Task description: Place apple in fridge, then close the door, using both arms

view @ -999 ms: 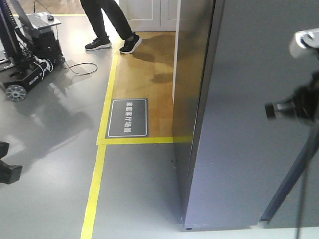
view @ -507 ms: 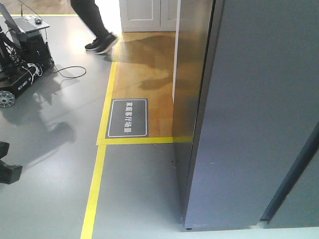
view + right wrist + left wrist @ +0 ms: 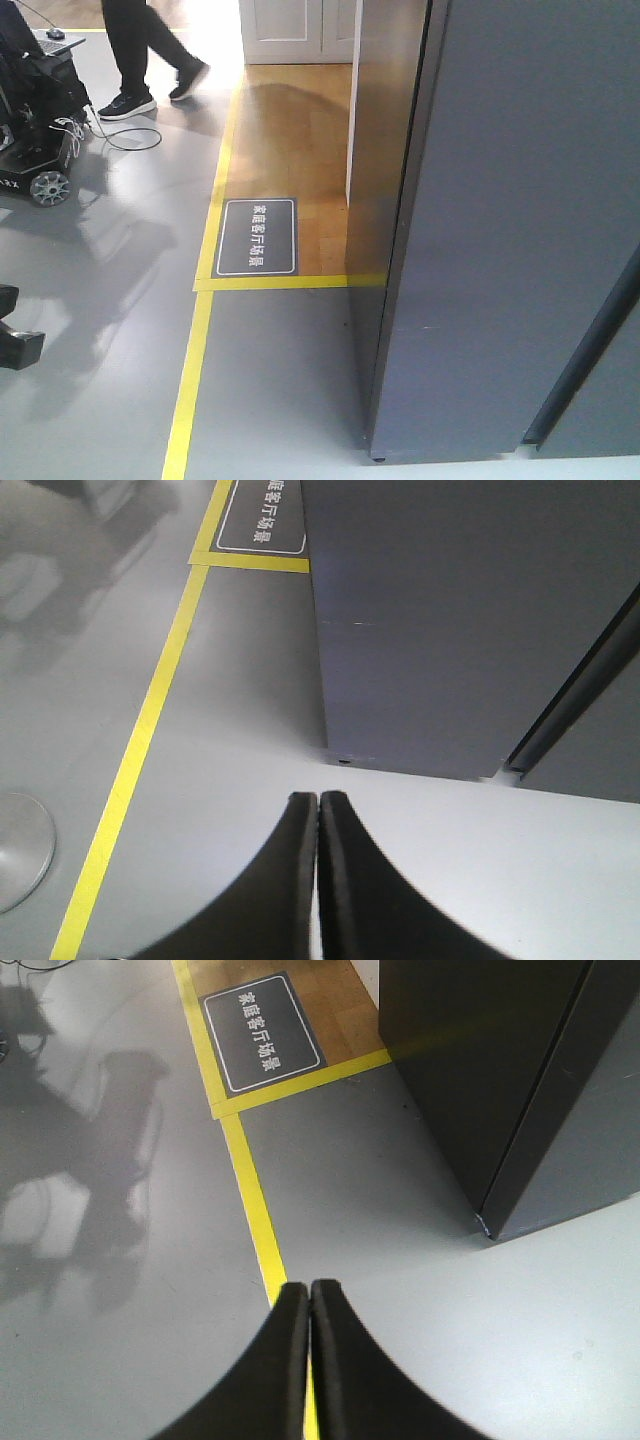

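Observation:
The fridge (image 3: 385, 150) stands at the right, dark grey, its side reflecting the wooden floor. Its door (image 3: 520, 250) shows only a flat grey outer face, lying flush with the body, so no white interior shows. A dark slanting seam (image 3: 585, 360) crosses the lower right. The fridge's bottom corner appears in the left wrist view (image 3: 500, 1090) and its grey face in the right wrist view (image 3: 450, 610). My left gripper (image 3: 309, 1288) is shut and empty above the yellow floor line. My right gripper (image 3: 318, 798) is shut and empty over grey floor before the fridge. The apple is out of view.
Yellow tape (image 3: 195, 370) runs along the grey floor and around a dark floor sign (image 3: 258, 237). A wheeled robot base with cables (image 3: 35, 150) and a walking person (image 3: 150, 60) are at the far left. A round metal disc (image 3: 20, 852) lies on the floor.
Two seconds ago an arm with a white and black end hung at the right of the front view; it is gone now. The person has walked left, and the wheeled base has shifted.

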Available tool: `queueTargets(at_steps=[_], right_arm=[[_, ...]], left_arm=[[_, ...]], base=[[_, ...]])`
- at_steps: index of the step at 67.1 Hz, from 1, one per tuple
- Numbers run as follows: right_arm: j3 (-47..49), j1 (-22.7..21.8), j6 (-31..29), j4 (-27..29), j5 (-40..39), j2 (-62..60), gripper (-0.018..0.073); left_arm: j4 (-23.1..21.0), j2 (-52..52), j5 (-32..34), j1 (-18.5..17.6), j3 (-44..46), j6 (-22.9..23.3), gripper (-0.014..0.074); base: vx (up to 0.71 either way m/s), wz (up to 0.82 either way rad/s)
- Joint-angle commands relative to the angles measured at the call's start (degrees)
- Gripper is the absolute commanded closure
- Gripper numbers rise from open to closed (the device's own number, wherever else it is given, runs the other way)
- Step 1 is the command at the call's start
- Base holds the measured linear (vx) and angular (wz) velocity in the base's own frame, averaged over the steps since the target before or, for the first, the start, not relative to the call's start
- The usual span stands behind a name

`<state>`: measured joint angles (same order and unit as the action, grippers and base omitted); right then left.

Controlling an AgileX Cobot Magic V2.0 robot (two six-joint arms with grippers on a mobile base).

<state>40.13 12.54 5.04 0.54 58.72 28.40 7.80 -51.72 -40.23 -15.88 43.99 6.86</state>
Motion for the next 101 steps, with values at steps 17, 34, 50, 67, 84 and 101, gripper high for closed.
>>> queueTargets(at_steps=[17,34,50,67,84,101], right_arm=[[1.4,0.2,-0.5,-0.2,-3.4,0.3,0.0562],[1.4,0.2,-0.5,0.0,-3.4,0.3,0.0562],[1.4,0.2,-0.5,0.0,-3.4,0.3,0.0562],[1.4,0.2,-0.5,0.0,-3.5,0.3,0.0562],[1.4,0.2,-0.5,0.0,-3.5,0.3,0.0562],[1.4,0.2,-0.5,0.0,-3.4,0.3,0.0562]], left_arm=[[0.4,1.0,3.3,0.0,1.2,0.4,0.0603],[1.7,11.6,8.5,0.6,-4.4,0.4,0.0603],[1.2,29.3,36.7,9.5,-26.5,0.5,0.0603],[-5.9,44.8,44.9,17.4,-41.0,0.4,0.0603],[-7.2,53.4,40.6,20.8,-44.5,0.4,0.0603],[-7.2,53.3,38.3,20.9,-44.5,0.3,0.0603]], base=[[0.0,0.0],[0.0,0.0],[0.0,0.0],[0.0,0.0],[0.0,0.0],[0.0,0.0]])
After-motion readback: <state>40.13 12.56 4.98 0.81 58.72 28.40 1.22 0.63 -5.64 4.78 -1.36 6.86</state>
